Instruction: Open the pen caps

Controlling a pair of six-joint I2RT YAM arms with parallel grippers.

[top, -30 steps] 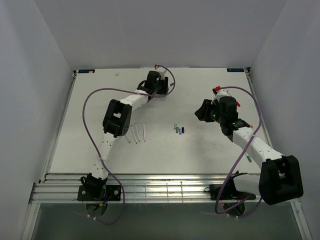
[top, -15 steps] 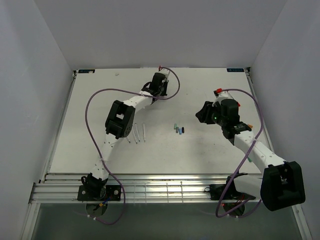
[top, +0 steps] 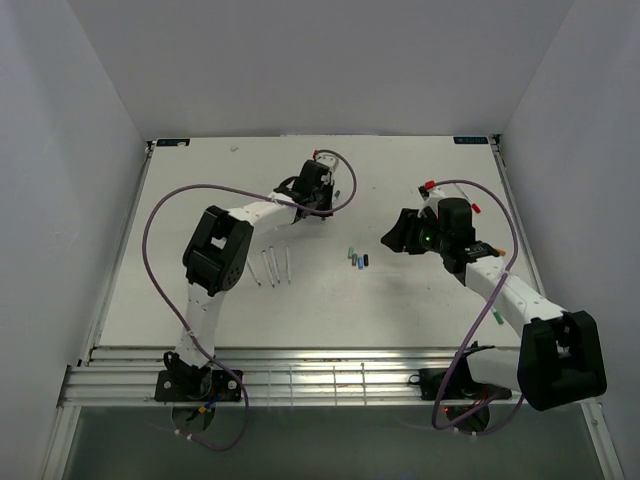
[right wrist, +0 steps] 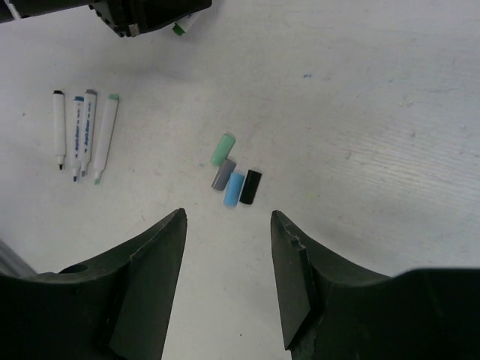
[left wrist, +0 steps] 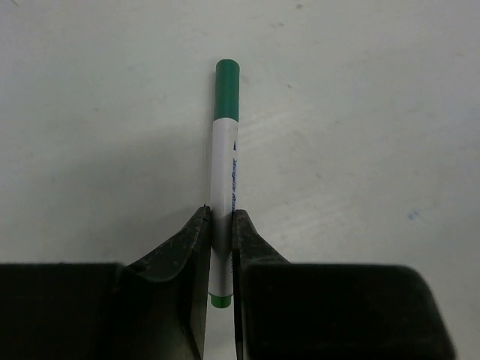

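**Left jaws clamp a capped green marker; right jaws hang open over four loose caps**

The left gripper (left wrist: 220, 217) has its jaws closed on the white barrel of a marker pen (left wrist: 224, 169), gripping it near the rear end. The green cap (left wrist: 226, 90) is on the pen, at its 12 o'clock end in the left wrist view. Whether the pen touches the tabletop (top: 420, 180) or hangs just above it is hard to tell.

The right gripper (right wrist: 227, 217) has its jaws apart and holds nothing. Beyond them, toward 12 o'clock, lie the loose caps (right wrist: 235, 174): green, what looks like grey, light blue and black, bunched side by side. From above, four uncapped pens (top: 272, 266) lie in a row at 9 o'clock of that cluster. The left gripper is at 11 o'clock of it and the right gripper at 2 o'clock.
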